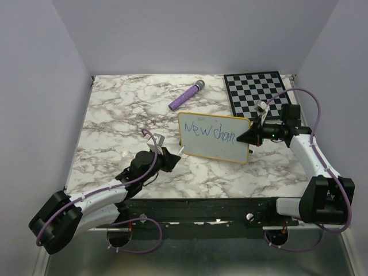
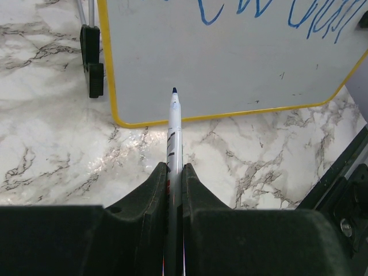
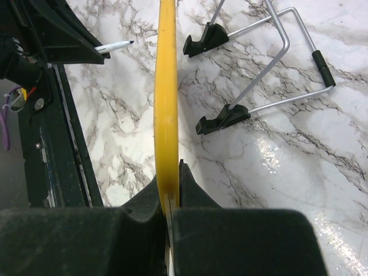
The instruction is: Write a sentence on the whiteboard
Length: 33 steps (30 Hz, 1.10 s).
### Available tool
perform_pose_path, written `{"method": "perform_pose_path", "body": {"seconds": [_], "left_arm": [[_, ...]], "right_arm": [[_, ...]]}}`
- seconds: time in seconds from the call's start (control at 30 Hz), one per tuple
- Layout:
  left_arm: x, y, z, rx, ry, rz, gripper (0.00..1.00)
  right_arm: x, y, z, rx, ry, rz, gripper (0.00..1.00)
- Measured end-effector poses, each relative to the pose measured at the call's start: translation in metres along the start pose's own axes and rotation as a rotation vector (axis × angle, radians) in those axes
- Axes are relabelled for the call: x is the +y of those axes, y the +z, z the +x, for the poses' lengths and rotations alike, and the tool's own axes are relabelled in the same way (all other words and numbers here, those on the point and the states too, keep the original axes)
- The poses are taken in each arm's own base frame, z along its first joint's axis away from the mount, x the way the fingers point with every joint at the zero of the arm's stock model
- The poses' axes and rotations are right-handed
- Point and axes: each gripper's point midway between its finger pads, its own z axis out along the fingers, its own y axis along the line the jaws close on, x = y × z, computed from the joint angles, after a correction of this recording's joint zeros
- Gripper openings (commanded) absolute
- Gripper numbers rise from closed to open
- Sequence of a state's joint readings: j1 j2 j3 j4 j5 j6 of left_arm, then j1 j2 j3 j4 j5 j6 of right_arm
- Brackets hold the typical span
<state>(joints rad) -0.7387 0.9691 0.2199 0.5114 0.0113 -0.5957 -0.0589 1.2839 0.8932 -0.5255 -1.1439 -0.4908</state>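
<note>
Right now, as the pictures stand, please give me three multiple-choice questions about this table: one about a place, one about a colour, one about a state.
1. Where does the purple cylinder lie?
A. On the table, left of the checkered board
B. On top of the whiteboard
C. In the right gripper

2. Which colour has the lettering on the whiteboard?
A. Red
B. Green
C. Blue

3. What is the right gripper shut on?
A. The marker
B. The whiteboard's yellow frame
C. Nothing; it is open

Answers:
1 A: the top view shows it lying on the marble beside the checkered board.
2 C: the strokes are blue.
3 B: the right wrist view shows the fingers clamped on the frame; the marker sits in the left gripper.
</note>
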Motion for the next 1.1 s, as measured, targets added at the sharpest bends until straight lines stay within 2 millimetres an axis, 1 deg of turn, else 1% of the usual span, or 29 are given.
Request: {"method": "perform_pose_path", "body": {"seconds": [0.2, 0.3, 0.43, 0.63, 0.9, 1.1], "left_arm": [[0.009, 0.010, 0.015, 0.059, 0.000, -0.035, 0.00], [0.008, 0.019, 0.013, 0.069, 0.000, -0.039, 0.00], [0.003, 0.033, 0.004, 0.062, 0.003, -0.033, 0.00], [0.001, 0.047, -0.001, 0.060, 0.005, -0.032, 0.00], [0.001, 0.048, -0.001, 0.059, 0.004, -0.032, 0.00], [-0.002, 0.042, -0.005, 0.042, 0.004, -0.022, 0.00]], "right_arm": [[0.000, 0.000, 0.000, 0.000, 0.002, -0.003, 0.01], [0.000, 0.000, 0.000, 0.000, 0.002, -0.003, 0.01], [0.000, 0.000, 0.000, -0.001, 0.003, -0.003, 0.01], [0.000, 0.000, 0.000, 0.000, 0.002, -0.003, 0.01], [0.000, 0.000, 0.000, -0.001, 0.002, -0.004, 0.01], [0.000, 0.000, 0.000, -0.001, 0.002, -0.004, 0.01]]}}
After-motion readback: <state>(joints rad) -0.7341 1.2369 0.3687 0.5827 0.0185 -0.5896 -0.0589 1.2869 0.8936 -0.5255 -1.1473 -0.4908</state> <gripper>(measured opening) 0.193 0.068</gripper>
